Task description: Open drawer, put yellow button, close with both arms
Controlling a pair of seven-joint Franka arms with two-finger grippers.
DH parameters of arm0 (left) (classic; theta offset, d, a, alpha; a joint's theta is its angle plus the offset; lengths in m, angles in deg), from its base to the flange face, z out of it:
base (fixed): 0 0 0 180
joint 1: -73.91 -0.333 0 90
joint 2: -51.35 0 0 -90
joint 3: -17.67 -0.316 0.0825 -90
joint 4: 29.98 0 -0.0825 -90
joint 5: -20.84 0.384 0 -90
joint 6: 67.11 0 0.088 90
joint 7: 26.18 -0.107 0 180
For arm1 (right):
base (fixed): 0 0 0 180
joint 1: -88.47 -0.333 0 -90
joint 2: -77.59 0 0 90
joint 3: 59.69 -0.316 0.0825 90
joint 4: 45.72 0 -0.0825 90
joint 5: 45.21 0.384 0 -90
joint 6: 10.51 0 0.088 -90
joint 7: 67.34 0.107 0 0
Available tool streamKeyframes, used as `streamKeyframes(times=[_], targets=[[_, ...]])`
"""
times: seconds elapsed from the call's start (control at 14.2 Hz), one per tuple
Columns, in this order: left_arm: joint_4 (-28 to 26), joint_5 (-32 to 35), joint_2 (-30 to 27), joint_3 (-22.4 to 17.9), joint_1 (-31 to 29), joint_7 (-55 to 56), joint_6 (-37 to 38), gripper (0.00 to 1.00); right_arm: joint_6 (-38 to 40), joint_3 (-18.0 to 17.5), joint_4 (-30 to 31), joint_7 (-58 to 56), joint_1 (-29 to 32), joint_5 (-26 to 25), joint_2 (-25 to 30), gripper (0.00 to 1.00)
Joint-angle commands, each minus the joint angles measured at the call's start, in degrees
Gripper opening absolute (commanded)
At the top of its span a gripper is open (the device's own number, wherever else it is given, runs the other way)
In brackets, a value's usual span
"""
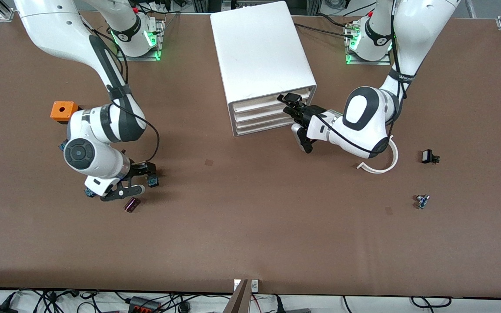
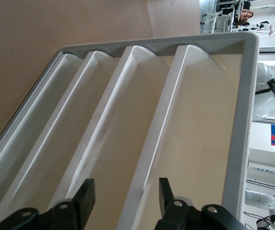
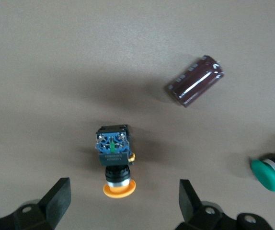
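The yellow button [image 3: 114,160] lies on its side on the table, its orange-yellow cap [image 3: 119,188] toward my right gripper [image 3: 123,201]. That gripper is open, well above the table, with the cap well below its fingertips and not touching them. In the front view the right gripper [image 1: 146,179] and the button [image 1: 153,180] are near the right arm's end of the table. My left gripper [image 1: 288,106] is open at the front of the white cabinet [image 1: 261,52]. Its fingers [image 2: 85,196] straddle the front lip of the uppermost drawer [image 2: 149,182], which looks pushed in.
A maroon capacitor [image 3: 195,81] and a green-capped button [image 3: 269,173] lie close to the yellow button. An orange box [image 1: 63,110] stands beside the right arm. A white curved strip [image 1: 381,164], a small black part [image 1: 429,156] and a small component [image 1: 422,201] lie toward the left arm's end.
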Motion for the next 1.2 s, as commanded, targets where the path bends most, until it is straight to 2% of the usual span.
streamKeyframes(times=[0.0, 0.14, 0.21, 0.42, 0.78, 0.92, 1.13], targets=[[-1.6, -1.3, -2.1, 0.2, 0.0, -1.7, -0.3, 0.34, -2.3, 0.3, -0.2, 0.5, -0.6, 0.7, -2.0, 1.00], [-1.2, -1.2, -2.1, 0.2, 0.0, -1.6, -0.3, 0.10, -4.3, 0.3, -0.2, 0.6, -0.6, 0.8, -3.7, 1.00], [-0.8, -1.1, -1.8, 0.2, 0.0, -1.6, -0.4, 0.07, -5.0, 0.3, -0.2, 0.6, -0.5, 0.9, -4.7, 1.00], [3.2, -0.3, -0.3, 0.0, -0.6, -1.3, -0.3, 0.08, -5.7, 0.3, -0.2, 0.9, -1.0, 0.9, -5.7, 1.00], [11.6, 2.9, 6.4, -0.8, -1.2, -1.2, -0.7, 0.08, -6.0, 0.3, -0.2, 2.9, -2.5, 0.8, -6.1, 1.00], [15.2, 4.0, 9.6, -0.8, -2.1, -1.4, -0.8, 0.09, -6.0, 0.4, -0.2, 2.7, -2.5, 0.6, -6.4, 0.83], [18.7, 4.1, 12.7, -1.6, -2.5, -1.6, -0.9, 0.14, -6.9, 0.5, -0.3, 2.2, -2.0, 0.1, -6.7, 0.73]])
